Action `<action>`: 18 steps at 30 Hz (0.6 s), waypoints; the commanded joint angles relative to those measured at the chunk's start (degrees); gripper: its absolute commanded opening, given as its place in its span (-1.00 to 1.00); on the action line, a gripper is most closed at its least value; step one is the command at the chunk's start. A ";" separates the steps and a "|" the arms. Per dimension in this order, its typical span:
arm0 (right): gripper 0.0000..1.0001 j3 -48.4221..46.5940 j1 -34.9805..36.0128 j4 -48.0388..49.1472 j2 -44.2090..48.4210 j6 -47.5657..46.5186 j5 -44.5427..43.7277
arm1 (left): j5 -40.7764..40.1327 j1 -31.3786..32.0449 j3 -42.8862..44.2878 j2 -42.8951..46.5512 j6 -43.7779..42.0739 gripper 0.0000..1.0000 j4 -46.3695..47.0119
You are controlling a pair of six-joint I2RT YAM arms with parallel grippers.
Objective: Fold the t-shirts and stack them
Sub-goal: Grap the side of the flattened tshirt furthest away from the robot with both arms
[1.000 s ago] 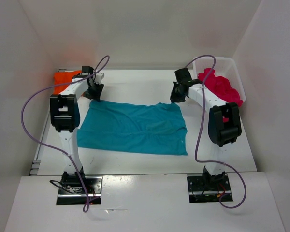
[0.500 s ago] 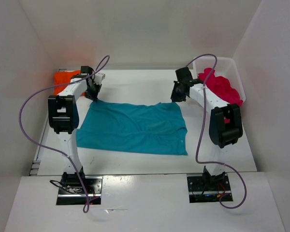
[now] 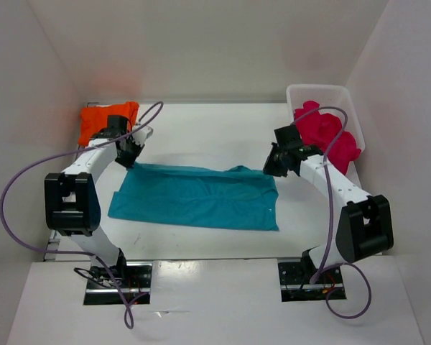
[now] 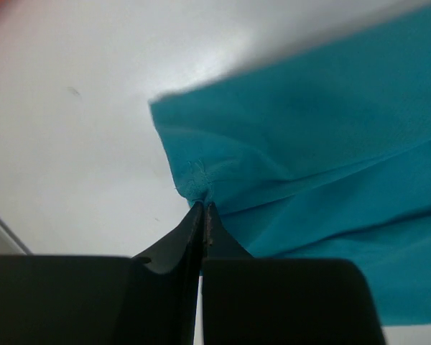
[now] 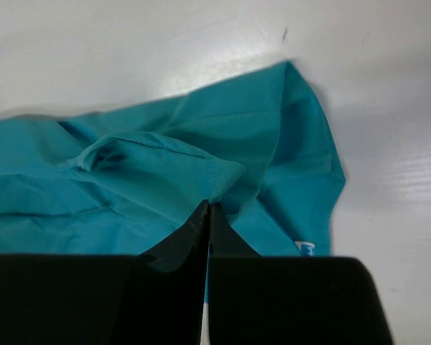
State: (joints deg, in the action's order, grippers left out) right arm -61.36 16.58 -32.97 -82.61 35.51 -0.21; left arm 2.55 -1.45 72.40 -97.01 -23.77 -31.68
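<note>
Left pincer [image 4: 202, 210] pressed together, pinching teal t-shirt [image 3: 201, 200] at its upper-left corner; right pincer [image 5: 208, 207] same, upper-right edge. Shirt mid-frame on counter [image 3: 201, 133]. Pinched cloth hidden between tips.

l gripper [image 4: 203, 207], r gripper [image 5: 207, 205] clamped (jaws tight)

1 translucent white basket [image 3: 316, 87] at the 2 o'clock corner of the white surface [image 3: 208, 133], beside the right wall; 3 white walls [image 3: 201, 50] enclose the surface.
</note>
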 commanded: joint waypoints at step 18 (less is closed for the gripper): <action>-1.00 -11.87 1.35 -1.66 -8.11 -0.09 -3.84 | -0.09 -0.92 6.55 0.41 1.54 -1.00 5.84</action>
State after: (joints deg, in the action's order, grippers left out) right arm -72.77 17.50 -33.43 -92.38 36.51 -2.74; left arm -0.16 -2.11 80.49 -99.24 -22.44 -26.70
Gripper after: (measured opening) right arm 0.004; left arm 0.008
